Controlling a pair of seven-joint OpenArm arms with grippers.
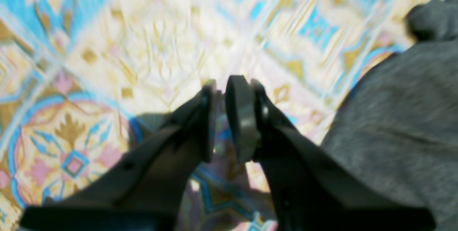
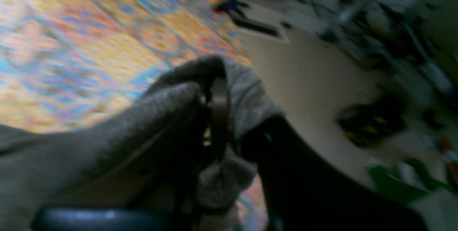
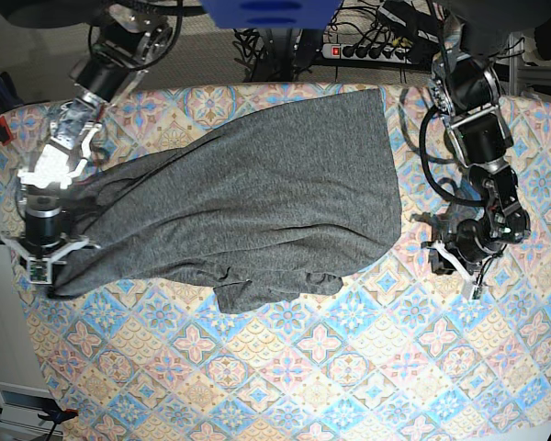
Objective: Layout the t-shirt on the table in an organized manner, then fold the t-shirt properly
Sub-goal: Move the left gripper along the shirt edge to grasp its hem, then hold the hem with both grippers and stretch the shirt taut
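right wrist | we see our right gripper [image 2: 214, 116] clamped on a bunched fold of the t-shirt [image 2: 89, 145] | table [image 2: 89, 44] behind | floor clutter blurred

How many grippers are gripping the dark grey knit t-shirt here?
1. The right gripper is clamped on the dark grey knit t-shirt at its edge; the left gripper is off it, over the patterned table.
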